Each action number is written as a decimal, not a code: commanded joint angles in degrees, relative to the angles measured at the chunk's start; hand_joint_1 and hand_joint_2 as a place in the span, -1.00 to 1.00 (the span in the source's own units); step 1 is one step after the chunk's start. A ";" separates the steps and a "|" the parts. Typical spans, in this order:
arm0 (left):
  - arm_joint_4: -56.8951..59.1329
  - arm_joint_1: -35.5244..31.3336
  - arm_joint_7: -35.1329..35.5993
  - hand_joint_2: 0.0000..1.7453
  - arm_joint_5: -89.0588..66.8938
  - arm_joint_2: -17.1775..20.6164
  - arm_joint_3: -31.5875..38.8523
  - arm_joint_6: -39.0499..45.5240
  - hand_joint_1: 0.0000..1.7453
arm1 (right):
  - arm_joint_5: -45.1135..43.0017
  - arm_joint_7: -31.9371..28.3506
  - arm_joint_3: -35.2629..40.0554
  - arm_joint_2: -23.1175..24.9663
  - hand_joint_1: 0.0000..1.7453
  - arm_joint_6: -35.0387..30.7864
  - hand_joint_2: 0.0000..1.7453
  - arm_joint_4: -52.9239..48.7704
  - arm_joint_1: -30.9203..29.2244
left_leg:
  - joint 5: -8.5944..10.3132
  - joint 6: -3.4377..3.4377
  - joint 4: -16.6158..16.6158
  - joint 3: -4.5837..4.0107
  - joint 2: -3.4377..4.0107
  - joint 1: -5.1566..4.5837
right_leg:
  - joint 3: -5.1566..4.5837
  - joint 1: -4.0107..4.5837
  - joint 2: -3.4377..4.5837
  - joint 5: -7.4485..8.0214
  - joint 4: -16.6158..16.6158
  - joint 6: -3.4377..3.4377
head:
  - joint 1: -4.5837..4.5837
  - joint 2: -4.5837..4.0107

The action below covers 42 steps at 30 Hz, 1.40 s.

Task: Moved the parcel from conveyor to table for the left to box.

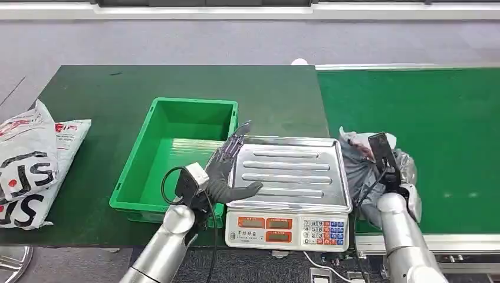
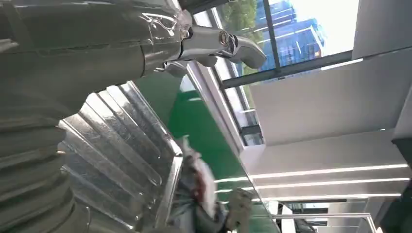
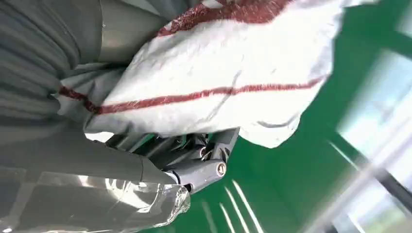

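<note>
Right hand (image 1: 394, 177) is clamped on the grey parcel (image 1: 357, 168) at lower right of the head view, on the green conveyor (image 1: 436, 130) just beside the scale (image 1: 289, 194). Left hand (image 1: 227, 168) lies spread and holding nothing at the scale's left edge, lower centre.

A parcel-sorting workplace: a green conveyor (image 1: 413, 106), a weighing scale (image 1: 289, 188), a green crate (image 1: 177, 147) and bagged parcels (image 1: 29, 165) on the tabletop (image 1: 118, 88).

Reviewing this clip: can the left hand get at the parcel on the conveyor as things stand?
Probably not directly. The left hand sits at the near-left edge of the scale, whose steel pan lies between it and the parcel. The right hand is already on that parcel.
</note>
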 commanded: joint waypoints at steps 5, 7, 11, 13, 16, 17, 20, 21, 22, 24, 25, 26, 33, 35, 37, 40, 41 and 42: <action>11.14 -6.99 -3.78 1.00 0.07 -0.89 -0.12 -1.18 -1.00 | -18.62 -22.60 -10.35 6.82 1.00 -16.95 1.00 -37.18 11.77 | -0.04 -0.05 -0.04 0.07 0.00 0.02 | 0.05 0.04 -0.05 -0.06 -0.02 -0.09 | 0.00 0.00; 12.02 -7.54 -4.17 1.00 0.01 -1.01 -0.22 -1.26 -1.00 | -20.94 -24.75 -10.23 7.62 1.00 -18.16 1.00 -40.46 12.80 | -0.05 -0.06 -0.03 0.04 0.01 0.03 | 0.01 0.04 -0.04 -0.07 0.00 -0.10 | 0.00 0.00; 12.61 -7.83 -4.64 1.00 0.00 -1.02 -0.20 -1.20 -1.00 | -22.53 -26.93 -9.88 7.93 1.00 -19.77 1.00 -40.94 12.84 | -0.06 -0.05 -0.07 0.12 0.20 0.03 | 0.03 0.05 0.19 -0.02 -0.06 -0.09 | -0.02 0.00; 13.32 -8.27 -5.04 1.00 0.00 -1.20 -0.28 -1.06 -1.00 | -26.15 -31.23 -9.63 8.97 1.00 -21.90 1.00 -43.83 13.58 | -0.04 -0.04 -0.04 0.06 0.24 -0.01 | -0.08 0.00 0.25 -0.02 0.00 -0.06 | 0.00 0.00; 13.68 -8.55 -5.61 1.00 0.08 -1.15 -0.15 -0.49 -1.00 | -31.76 -32.87 -5.15 8.78 1.00 -20.87 1.00 -48.92 15.27 | -0.05 -0.07 -0.05 0.10 0.24 0.03 | -0.02 0.04 0.21 -0.04 -0.03 -0.10 | 0.00 0.00; 13.74 -8.60 -5.82 1.00 0.13 -0.98 -0.12 -0.26 -1.00 | -32.63 -32.87 -2.54 8.11 1.00 -19.68 1.00 -49.84 15.69 | -0.05 -0.06 -0.05 0.07 0.26 0.00 | -0.07 0.01 0.24 -0.03 0.00 -0.08 | 0.00 0.00; 14.13 -9.20 -6.31 1.00 0.61 -0.37 0.33 0.17 -1.00 | -23.32 -27.68 6.58 6.65 1.00 -10.09 1.00 -45.59 12.01 | -0.11 -0.07 -0.04 0.14 0.55 0.03 | -0.06 0.04 0.51 0.01 -0.02 -0.09 | 0.00 0.00; 14.36 -9.60 -6.19 1.00 0.64 -0.45 0.59 0.42 -1.00 | -16.45 -22.23 8.45 6.81 1.00 -9.86 1.00 -42.06 9.62 | -0.09 -0.05 -0.03 0.06 0.61 -0.01 | -0.14 0.00 0.60 0.05 0.02 -0.05 | 0.00 0.00; 14.69 -9.96 -5.97 1.00 0.66 -0.58 0.74 0.28 -1.00 | -18.21 -20.31 11.25 6.47 1.00 -3.18 1.00 -38.97 7.67 | -0.11 -0.06 -0.05 0.12 0.71 0.02 | -0.10 0.03 0.69 0.07 -0.02 -0.08 | 0.00 0.00; 15.12 -10.44 -5.99 1.00 0.63 -0.72 0.79 0.17 -1.00 | -18.96 -20.65 12.37 6.46 1.00 -0.74 1.00 -34.17 4.96 | -0.12 -0.09 -0.08 0.15 1.13 0.04 | -0.14 0.04 1.09 0.17 0.00 -0.09 | 0.00 0.00; 15.24 -10.51 -5.98 1.00 0.62 -0.77 0.80 0.20 -1.00 | -19.27 -21.11 12.34 6.24 1.00 -1.09 1.00 -33.52 4.86 | -0.08 -0.10 -0.10 0.14 1.00 0.06 | -0.12 0.07 0.94 0.15 -0.03 -0.09 | 0.00 0.00; 15.27 -10.48 -5.98 1.00 0.61 -0.79 0.79 0.22 -1.00 | -19.36 -21.24 12.24 6.10 1.00 -1.17 1.00 -33.59 5.03 | -0.06 -0.09 -0.08 0.15 0.83 0.05 | -0.11 0.05 0.76 0.11 0.00 -0.09 | -0.02 0.00; 14.51 -10.19 -5.65 1.00 0.50 -1.14 0.93 0.08 -1.00 | -10.16 -15.38 11.92 7.31 1.00 -4.42 1.00 -33.62 5.19 | 0.09 -0.04 -0.09 0.09 0.36 0.07 | -0.01 0.07 0.30 0.07 -0.05 -0.07 | -0.02 0.00; 14.29 -10.13 -4.87 1.00 0.22 -1.86 1.42 0.02 -1.00 | -10.80 -14.30 9.45 9.40 1.00 -4.22 1.00 -34.24 5.16 | 0.09 -0.04 -0.07 0.03 0.38 0.06 | -0.07 0.06 0.34 0.09 -0.01 -0.05 | 0.00 0.00; 15.28 -10.52 -4.64 1.00 -0.45 -2.45 1.64 -0.04 -1.00 | -10.13 -14.04 8.10 10.44 1.00 -2.39 1.00 -34.09 4.47 | 0.09 -0.05 -0.06 0.02 0.36 0.05 | -0.06 0.05 0.32 0.08 0.00 -0.07 | 0.00 0.00; 16.90 -11.36 -5.27 1.00 -1.13 -2.97 1.78 -0.01 -1.00 | -8.32 -13.55 8.15 9.66 1.00 -2.00 1.00 -31.47 2.48 | 0.10 -0.05 -0.07 0.02 0.36 0.06 | -0.05 0.06 0.32 0.10 -0.03 -0.08 | 0.00 0.00; 16.90 -11.36 -5.27 1.00 -1.13 -2.97 1.78 -0.01 -1.00 | -8.32 -13.55 8.15 9.66 1.00 -2.00 1.00 -31.47 2.48 | 0.10 -0.05 -0.07 0.02 0.36 0.06 | -0.05 0.06 0.32 0.10 -0.03 -0.08 | 0.00 0.00; 16.90 -11.36 -5.27 1.00 -1.13 -2.97 1.78 -0.01 -1.00 | -8.32 -13.55 8.15 9.66 1.00 -2.00 1.00 -31.47 2.48 | 0.10 -0.05 -0.07 0.02 0.36 0.06 | -0.05 0.06 0.32 0.10 -0.03 -0.08 | 0.00 0.00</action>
